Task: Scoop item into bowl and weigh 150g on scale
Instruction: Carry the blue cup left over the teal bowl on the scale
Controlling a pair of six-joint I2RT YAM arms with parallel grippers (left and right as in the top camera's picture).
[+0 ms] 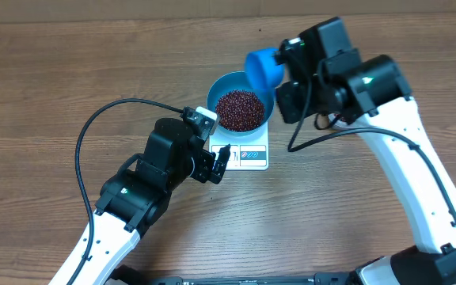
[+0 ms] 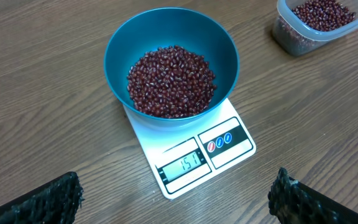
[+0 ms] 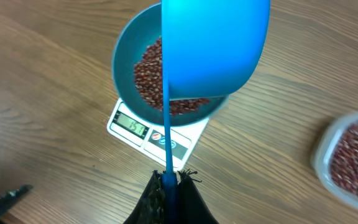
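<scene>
Left fingers (image 1: pixel 214 165) spread wide, empty, just short of the scale (image 2: pixel 148 134); on it stands the bowl (image 2: pixel 114 53) of beans (image 2: pixel 171 81). Right fingers (image 3: pixel 169 183) pinch the scoop (image 3: pixel 216 50) above it. Weighing looks done; next, withdraw the scoop cleanly.

Beans (image 1: pixel 239 110) heaped dark red in the blue bowl (image 1: pixel 222 85), and the bowl is sitting on the white scale (image 1: pixel 252 156) on the wooden worktop (image 1: pixel 70 63). Right arm (image 1: pixel 347 79) has its jaws closed on the blue scoop (image 1: pixel 264 68), held up over the bowl's rim. Left arm (image 1: pixel 169 154) is raised, jaws spread wide, just beside the scale's left edge.
</scene>
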